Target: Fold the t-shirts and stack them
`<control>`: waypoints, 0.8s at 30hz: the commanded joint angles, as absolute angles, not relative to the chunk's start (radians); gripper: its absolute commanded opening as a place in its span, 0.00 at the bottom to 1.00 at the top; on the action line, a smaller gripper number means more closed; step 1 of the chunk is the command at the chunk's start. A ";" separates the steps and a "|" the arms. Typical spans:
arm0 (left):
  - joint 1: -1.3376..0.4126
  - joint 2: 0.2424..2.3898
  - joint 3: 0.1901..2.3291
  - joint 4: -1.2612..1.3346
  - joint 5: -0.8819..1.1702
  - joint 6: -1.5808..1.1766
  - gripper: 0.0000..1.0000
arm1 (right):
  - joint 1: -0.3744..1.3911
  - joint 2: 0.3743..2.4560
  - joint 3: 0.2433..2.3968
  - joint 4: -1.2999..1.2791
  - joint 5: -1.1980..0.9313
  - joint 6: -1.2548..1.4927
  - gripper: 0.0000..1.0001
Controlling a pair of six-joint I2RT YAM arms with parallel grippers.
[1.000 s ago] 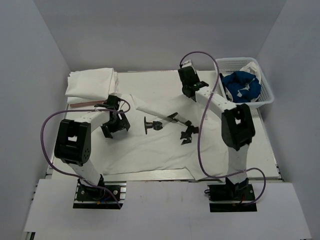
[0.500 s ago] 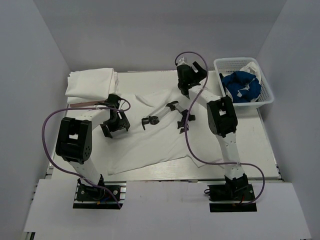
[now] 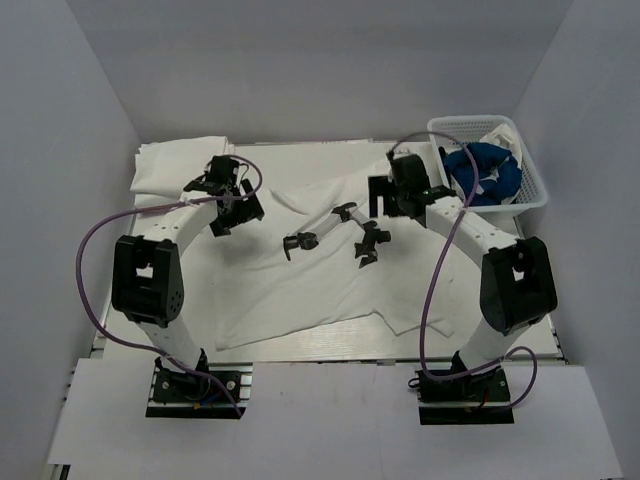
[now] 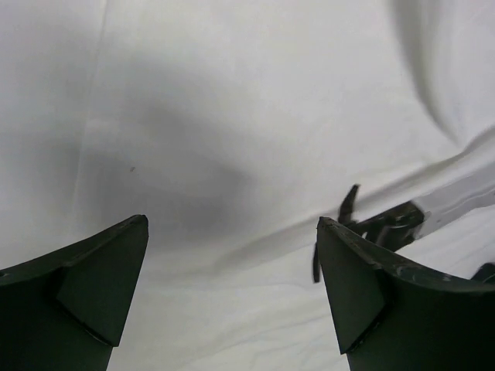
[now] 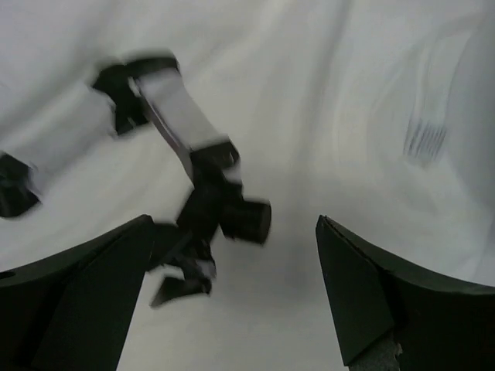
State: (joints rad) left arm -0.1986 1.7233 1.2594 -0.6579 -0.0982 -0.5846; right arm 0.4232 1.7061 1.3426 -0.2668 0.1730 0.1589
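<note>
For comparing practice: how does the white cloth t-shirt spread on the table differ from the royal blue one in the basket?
The white cloth t-shirt lies spread out; the royal blue cloth t-shirt is bunched up. The white one lies outside the white plastic lattice basket, the blue one inside it. Both are soft cloth, neither folded.

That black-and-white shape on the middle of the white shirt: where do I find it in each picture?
Top external: the shape sits near the picture's centre, on the spread white shirt.
Left wrist: lower right.
Right wrist: blurred, running from upper left to centre.
Shared landmark: the white shirt lies under it in all three views.
</note>
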 commanded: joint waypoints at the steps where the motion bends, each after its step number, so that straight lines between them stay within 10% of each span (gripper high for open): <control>1: -0.198 1.767 1.347 -0.603 -0.066 -0.545 1.00 | 0.397 1.648 1.178 -0.345 0.133 0.330 0.90; 24: -0.198 1.993 1.494 -0.702 -0.195 -0.555 1.00 | 0.367 1.286 0.652 -0.633 -0.037 0.437 0.90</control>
State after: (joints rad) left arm -0.1986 1.9911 1.4395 -0.6754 -0.1493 -0.5545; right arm 0.3649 1.3476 0.6819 -0.4786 0.0288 0.3733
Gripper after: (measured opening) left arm 0.996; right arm 0.903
